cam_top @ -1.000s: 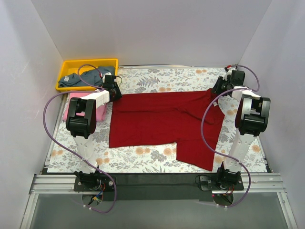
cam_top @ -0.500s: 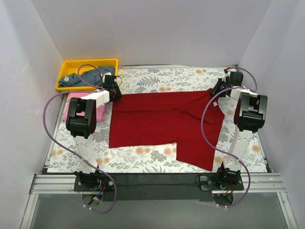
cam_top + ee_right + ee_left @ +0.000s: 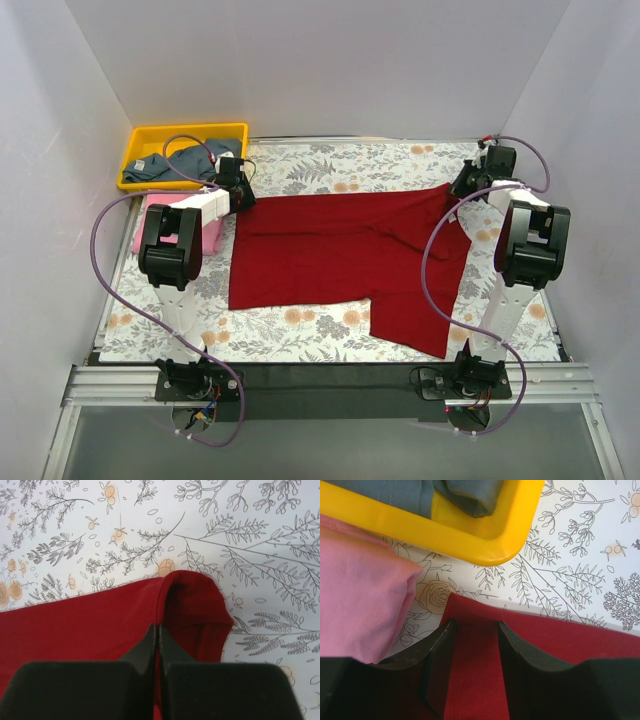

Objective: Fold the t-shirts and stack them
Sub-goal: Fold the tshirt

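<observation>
Eyes on the right gripper (image 3: 157, 628): its jaws are pressed tight together, pinching a raised ridge of the large dark red cloth t-shirt (image 3: 75, 625). The pinch sits right at the shirt's far right corner, where the hem curls over into a small rounded flap. Just past that flap the white floral-printed table cover (image 3: 240, 540) shows bare.

Across to the left gripper (image 3: 476, 626), and here the jaws stand apart. They straddle the far left corner of the same red shirt, with the cloth lying flat between them. Whether the pads actually press on the fabric, I cannot tell.

From above, that red shirt is spread flat across the middle of the table between the two arms. Its far edge runs from one gripper to the other, and one section at the right reaches down toward the near edge.

Moving outward on the left, a folded pink cloth t-shirt (image 3: 360, 595) lies just beside the left gripper, a narrow strip of table cover parting it from the red corner. Beyond it, in the far left corner, sits the yellow plastic bin (image 3: 470, 545), and a crumpled blue-grey cloth t-shirt (image 3: 470, 495) lies inside it.
</observation>
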Robot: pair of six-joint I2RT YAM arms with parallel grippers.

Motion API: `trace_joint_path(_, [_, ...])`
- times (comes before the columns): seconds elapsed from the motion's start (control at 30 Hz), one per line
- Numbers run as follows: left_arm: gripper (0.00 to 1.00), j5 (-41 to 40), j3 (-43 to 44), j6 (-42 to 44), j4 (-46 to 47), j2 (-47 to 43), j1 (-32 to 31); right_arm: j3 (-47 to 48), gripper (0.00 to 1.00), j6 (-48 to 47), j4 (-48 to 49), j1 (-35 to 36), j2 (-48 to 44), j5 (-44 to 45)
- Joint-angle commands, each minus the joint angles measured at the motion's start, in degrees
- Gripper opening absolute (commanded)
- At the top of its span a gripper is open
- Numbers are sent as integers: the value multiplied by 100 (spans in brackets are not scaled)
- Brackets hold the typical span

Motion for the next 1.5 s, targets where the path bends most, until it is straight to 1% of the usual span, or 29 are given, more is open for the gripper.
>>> trace_joint_path(0.0, [39,-339,-331,58,-1134,359,108,-234,1,153,-140,-61,-286,269])
trace_joint_path(0.17, [39,-339,-331,49,-1134,359,108,-489,1,347,-148,-158,-225,269])
trace_joint_path(0.33, [39,-357,-322,49,-1134,359,108,-551,1,444,-148,-219,-49,226])
trace_joint_path(0.47, [39,-365,-322,49,-1143,341,117,-604,1,506,-157,-237,-93,225])
trace_joint_path(0.67, [42,-357,-287,145,-1134,271,135,-385,1,471,-210,-281,117,357])
trace_joint_path(0.7, [42,-365,-287,146,-1134,236,135,-306,3,436,-227,-281,214,375])
trace_joint_path(0.77, [44,-366,-287,224,-1108,148,135,-218,10,374,-297,-281,276,358])
trace_joint_path(0.8, [48,-357,-252,251,-1108,26,135,-174,12,287,-341,-281,276,322])
trace_joint_path(0.87, [54,-269,-208,312,-1116,-159,126,-77,19,190,-429,-272,215,173])
trace_joint_path(0.9, [59,-234,-147,374,-1125,-360,109,-85,26,111,-499,-246,58,190])
trace_joint_path(0.97, [61,-120,-76,418,-1134,-572,38,-173,33,31,-570,-211,-162,304])
trace_joint_path(1.0, [62,-102,-41,427,-1143,-695,-14,-217,38,5,-640,-158,-424,339])
trace_joint_path(1.03, [63,-84,38,418,-1143,-888,-145,-296,40,-39,-675,-140,-566,409])
trace_joint_path(1.1, [65,-58,108,418,-1213,-1073,-339,-568,43,-66,-719,-18,-1030,489])
trace_joint_path(1.13, [66,-49,161,401,-1239,-1239,-583,-664,44,-83,-789,35,-1181,567])
trace_joint_path(1.2, [68,-5,161,401,-1310,-1372,-866,-928,44,-153,-904,289,-1585,577])
trace_joint_path(1.23, [69,-5,153,409,-1327,-1460,-1146,-1007,44,-223,-1000,412,-1700,629])
trace_joint_path(1.27, [70,-5,66,418,-1336,-1609,-1270,-1104,44,-415,-1062,570,-1815,708])
trace_joint_path(1.3, [70,21,4,418,-1354,-1697,-1472,-1305,44,-539,-1071,920,-2042,892])
trace_joint_path(1.33, [71,65,-75,409,-1363,-1794,-1543,-1411,44,-697,-1071,1176,-2157,1006])
trace_joint_path(1.37, [71,109,-259,357,-1380,-2012,-1587,-1500,44,-838,-1071,1387,-2246,1164])
trace_joint_path(1.4, [71,231,-408,313,-1389,-2145,-1605,-1657,43,-1152,-1071,1816,-2368,1314])
trace_joint_path(1.47, [71,215,-681,260,-1363,-2444,-1605,-1746,42,-1427,-1063,2213,-2422,1612])
